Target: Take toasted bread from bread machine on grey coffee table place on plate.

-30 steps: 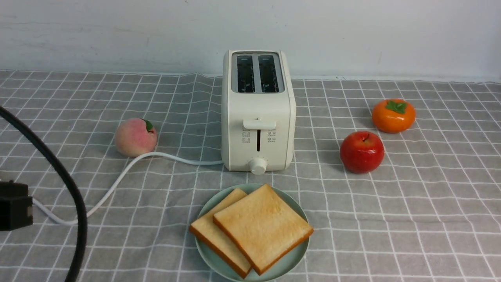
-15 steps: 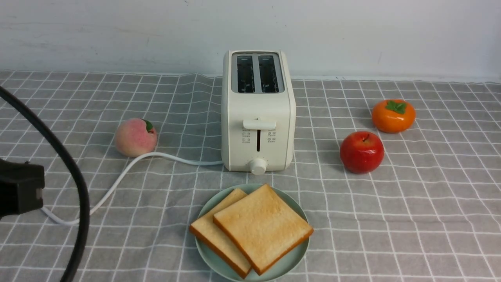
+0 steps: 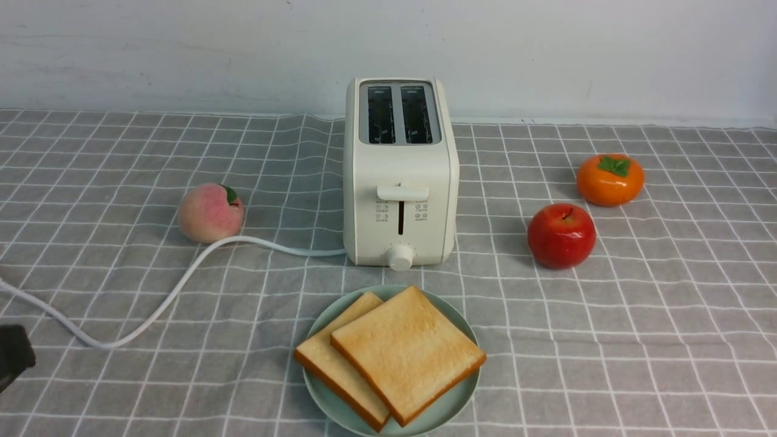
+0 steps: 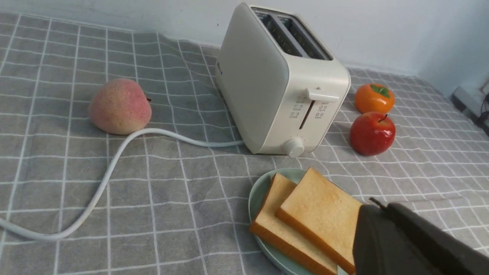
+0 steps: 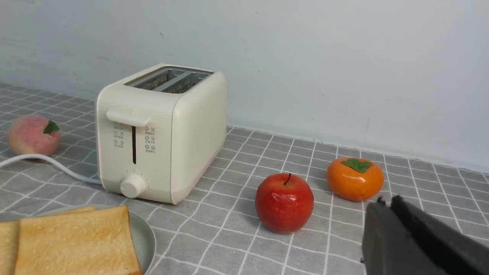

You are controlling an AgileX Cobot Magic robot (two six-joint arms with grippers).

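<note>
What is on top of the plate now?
Two pieces of toasted bread lie on the plate: the right slice overlaps the left slice. The left slice's covered part and the plate's middle cannot be seen.

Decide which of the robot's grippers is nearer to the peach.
Left. The left gripper is left of the toaster, the same side as the peach; the right gripper is across the toaster, near the apple and persimmon.

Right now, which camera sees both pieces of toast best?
The front view: both slices of toasted bread lie whole on the plate. In the left wrist view, the left gripper hides a corner and the picture's edge cuts them off. The right wrist view catches only part, at its edge.
</note>
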